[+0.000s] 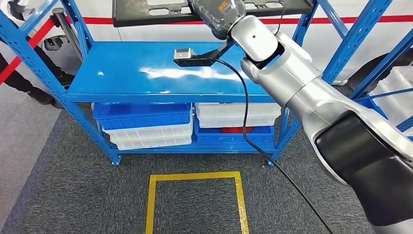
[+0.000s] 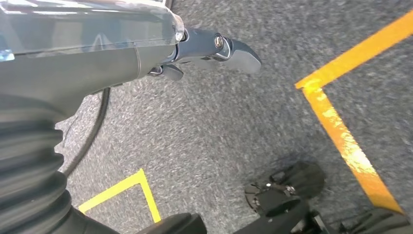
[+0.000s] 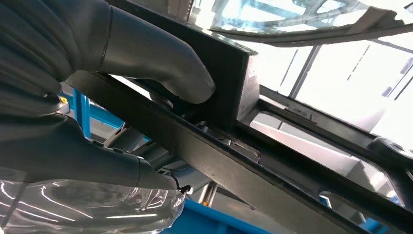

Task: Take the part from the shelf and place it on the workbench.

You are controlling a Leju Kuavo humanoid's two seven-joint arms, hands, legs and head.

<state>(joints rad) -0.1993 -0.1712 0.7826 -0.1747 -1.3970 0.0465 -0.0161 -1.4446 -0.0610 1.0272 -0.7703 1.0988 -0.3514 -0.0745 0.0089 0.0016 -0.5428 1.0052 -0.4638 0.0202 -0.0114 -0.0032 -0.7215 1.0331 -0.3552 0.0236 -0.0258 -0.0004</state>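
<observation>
A workshop or warehouse bay — blue steel racking [image 1: 160, 73] holds stacked blue and white bins [image 1: 146, 124], yellow tape [image 1: 195, 178] marks a square on grey carpet [image 1: 73, 175], and red barrier tape [image 1: 29, 46] runs behind.

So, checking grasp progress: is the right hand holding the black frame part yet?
Holding. In the right wrist view the right hand presses its thumb on the black frame part, fingers beneath.

Head view: bright, even lighting; white overhead glare streaks the blue shelf [image 1: 160, 73]. Left wrist view: carpet [image 2: 219, 126] slightly motion-blurred. Right wrist view: strongly backlit, background blown out white, the dark part [image 3: 253, 165] nearly silhouetted, soft focus.
</observation>
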